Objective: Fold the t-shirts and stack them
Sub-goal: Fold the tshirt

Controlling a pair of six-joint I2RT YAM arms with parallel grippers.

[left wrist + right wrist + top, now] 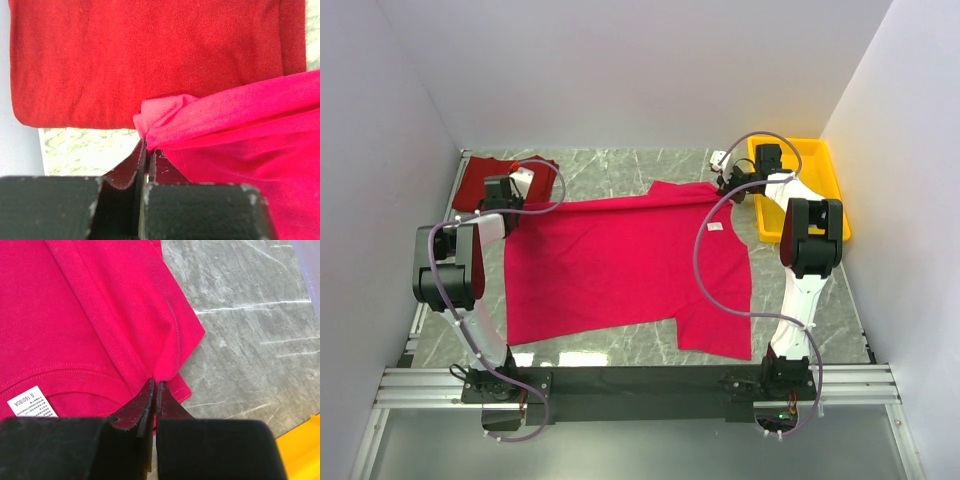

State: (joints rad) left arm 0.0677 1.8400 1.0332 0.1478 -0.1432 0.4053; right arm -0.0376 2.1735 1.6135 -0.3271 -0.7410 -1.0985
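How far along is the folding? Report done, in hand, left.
Done: the brick red t-shirt looks folded at the far left corner. In hand: the pink t-shirt lies spread open, with the left fingers and right fingers pinched shut on its far edge. Left: fold the pink one and stack it with the red.

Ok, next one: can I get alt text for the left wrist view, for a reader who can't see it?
The left gripper, jaws shut, pinches a bunched corner of the bright pink t-shirt, which stretches away to the right. Beyond it lies the darker red t-shirt, flat, with a strip of marbled table showing below its edge.
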